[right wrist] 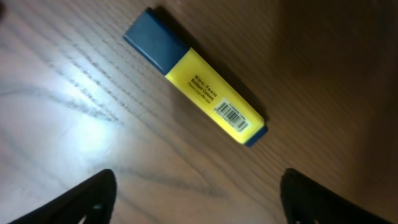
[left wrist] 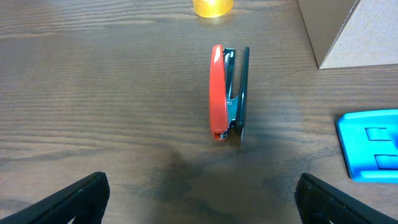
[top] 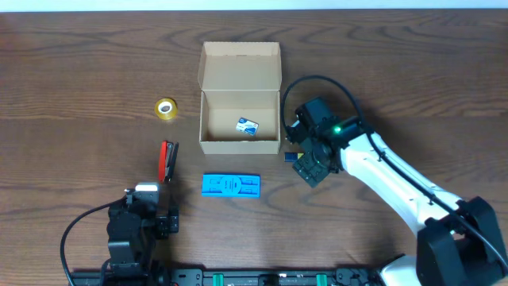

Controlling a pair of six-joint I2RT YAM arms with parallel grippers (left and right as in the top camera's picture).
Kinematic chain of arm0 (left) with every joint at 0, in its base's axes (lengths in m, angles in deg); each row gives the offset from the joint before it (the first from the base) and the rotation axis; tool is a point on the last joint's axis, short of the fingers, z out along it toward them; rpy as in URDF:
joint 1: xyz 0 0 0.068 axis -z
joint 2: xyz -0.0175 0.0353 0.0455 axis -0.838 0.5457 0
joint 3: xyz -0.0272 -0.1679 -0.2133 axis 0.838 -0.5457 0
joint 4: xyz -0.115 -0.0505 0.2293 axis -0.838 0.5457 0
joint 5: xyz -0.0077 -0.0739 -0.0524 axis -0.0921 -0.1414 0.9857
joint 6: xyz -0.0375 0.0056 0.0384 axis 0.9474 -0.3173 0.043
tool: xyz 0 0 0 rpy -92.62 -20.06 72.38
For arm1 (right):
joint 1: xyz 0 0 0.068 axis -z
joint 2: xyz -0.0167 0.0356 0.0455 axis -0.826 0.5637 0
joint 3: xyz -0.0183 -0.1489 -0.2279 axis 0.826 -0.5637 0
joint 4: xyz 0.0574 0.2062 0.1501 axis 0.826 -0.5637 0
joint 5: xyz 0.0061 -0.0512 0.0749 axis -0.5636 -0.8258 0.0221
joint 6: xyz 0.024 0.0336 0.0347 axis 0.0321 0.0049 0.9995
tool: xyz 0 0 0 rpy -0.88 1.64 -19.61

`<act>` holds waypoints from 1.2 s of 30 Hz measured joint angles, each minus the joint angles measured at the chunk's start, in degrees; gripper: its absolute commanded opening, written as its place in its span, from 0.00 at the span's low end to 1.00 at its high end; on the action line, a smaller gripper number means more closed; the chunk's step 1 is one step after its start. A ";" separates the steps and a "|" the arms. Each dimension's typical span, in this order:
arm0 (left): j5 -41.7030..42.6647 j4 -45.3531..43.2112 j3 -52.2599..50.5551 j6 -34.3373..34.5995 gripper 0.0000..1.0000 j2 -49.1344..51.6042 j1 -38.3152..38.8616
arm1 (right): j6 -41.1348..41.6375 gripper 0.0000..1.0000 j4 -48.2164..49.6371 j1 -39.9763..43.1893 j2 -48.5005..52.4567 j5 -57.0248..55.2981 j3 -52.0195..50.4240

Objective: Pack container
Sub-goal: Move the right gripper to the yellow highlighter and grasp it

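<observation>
The container (top: 211, 107) is an open tan cardboard box with its flap lid folded back; a small blue and white item (top: 248, 125) lies inside. Its corner shows in the left wrist view (left wrist: 357, 31). My right gripper (top: 308, 163) is open and empty just right of the box, above a yellow highlighter with a blue cap (right wrist: 196, 78), which lies on the table; its jaws (right wrist: 199, 199) are clear of it. My left gripper (top: 159, 202) is open and empty (left wrist: 202, 202), short of a red stapler (left wrist: 225, 93).
A yellow tape roll (top: 165, 109) lies left of the box, also at the top of the left wrist view (left wrist: 212, 6). A flat blue packet (top: 230, 186) lies in front of the box, its edge in the left wrist view (left wrist: 370, 146). The stapler (top: 169, 160) lies between them.
</observation>
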 measured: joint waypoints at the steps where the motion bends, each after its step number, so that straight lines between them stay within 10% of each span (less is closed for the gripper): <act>1: 0.00 -0.02 0.00 0.00 0.95 0.00 0.00 | -0.24 0.85 1.03 0.00 0.00 -0.11 -0.83; 12: 0.00 0.00 0.00 0.00 0.96 0.00 0.00 | -2.23 0.99 13.68 1.86 0.00 -0.44 -6.62; 36: 0.00 0.00 0.00 0.00 0.95 0.00 0.00 | -8.74 0.90 19.19 7.32 4.31 9.92 -8.68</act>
